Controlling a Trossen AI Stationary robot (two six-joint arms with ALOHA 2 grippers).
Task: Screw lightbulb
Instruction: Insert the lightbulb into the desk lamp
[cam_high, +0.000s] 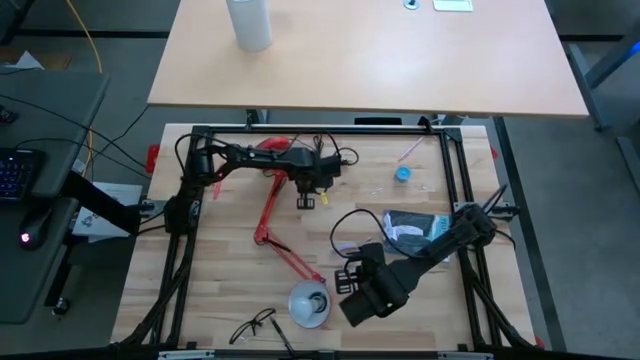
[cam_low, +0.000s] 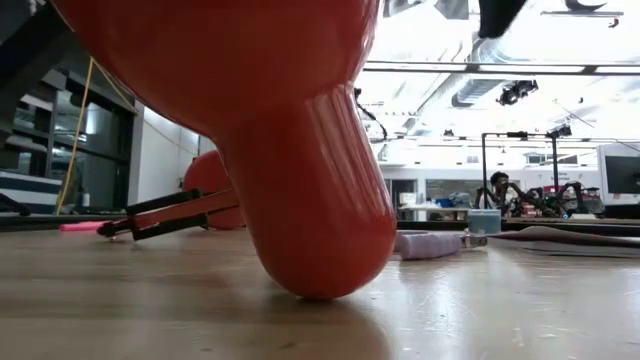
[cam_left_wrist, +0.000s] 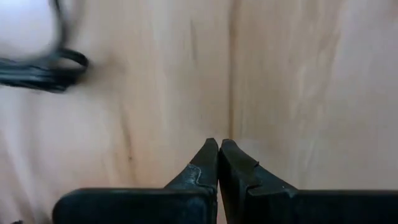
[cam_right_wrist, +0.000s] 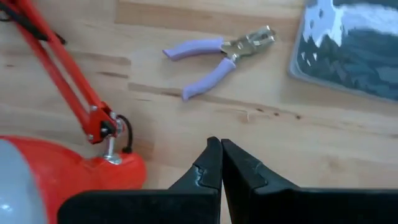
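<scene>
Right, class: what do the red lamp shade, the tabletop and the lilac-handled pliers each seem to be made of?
The red lamp shade looks like glossy painted metal or hard plastic: bright window reflections run along its smooth curve. The pale wooden tabletop seems to be jointed wood planks, slightly glossy, with visible grain and seams. The lilac-handled pliers show shiny bare metal at the head, and dull soft-looking grips, probably rubber or plastic.

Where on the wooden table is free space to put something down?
Bare wood lies left of the red lamp, toward the table frame. Another patch lies between the blue roll and the lamp. It is crowded around the lamp shade, right tool and eyeglasses.
</scene>
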